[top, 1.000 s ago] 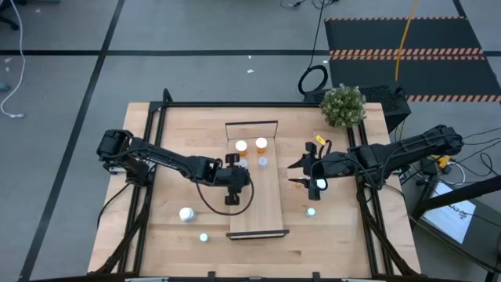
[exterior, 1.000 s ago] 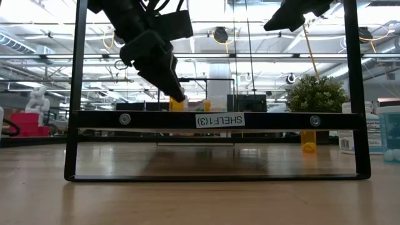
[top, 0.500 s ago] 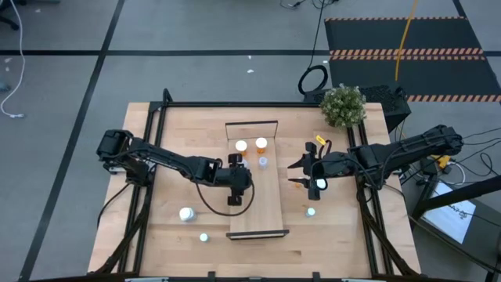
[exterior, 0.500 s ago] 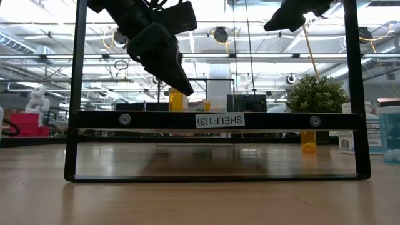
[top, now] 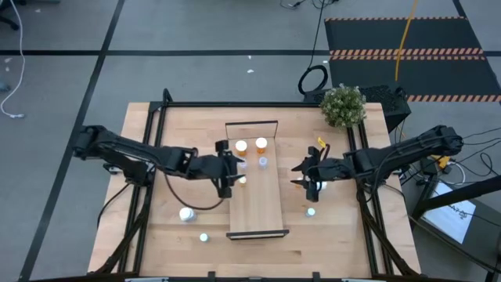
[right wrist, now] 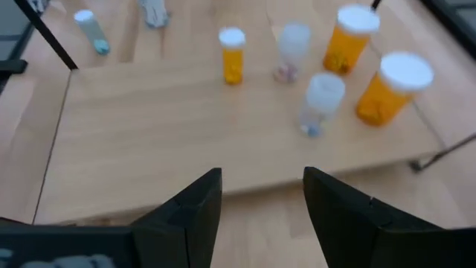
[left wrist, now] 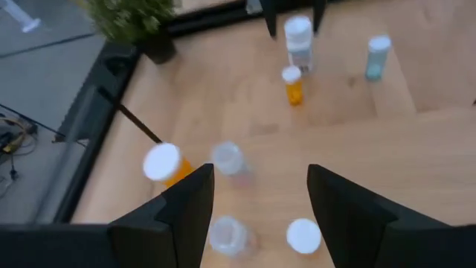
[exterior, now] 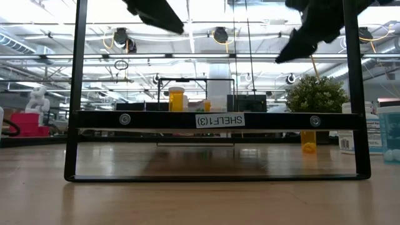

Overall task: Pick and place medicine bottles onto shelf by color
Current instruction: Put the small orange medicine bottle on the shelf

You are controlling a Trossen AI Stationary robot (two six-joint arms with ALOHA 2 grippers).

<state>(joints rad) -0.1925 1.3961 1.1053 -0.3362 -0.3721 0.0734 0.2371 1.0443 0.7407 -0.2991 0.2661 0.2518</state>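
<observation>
Grippers, left (top: 226,168) and right (top: 311,174), hang released beside the shelf (top: 262,205) (bottles (top: 250,146) aboard).

Even, bright overhead light fills the high view; the wooden table (top: 172,227) shows only faint, soft shadows under the arms. In the low view, ceiling lamps toward twelve o'clock glare white, turning the shelf frame (exterior: 212,120) and arms into dark silhouettes, and the near tabletop is out of focus with a pale sheen. The left wrist view is heavily blurred, bottles (left wrist: 294,84) smeared. The right wrist view is softer than sharp, its dark fingers (right wrist: 190,208) unfocused
</observation>
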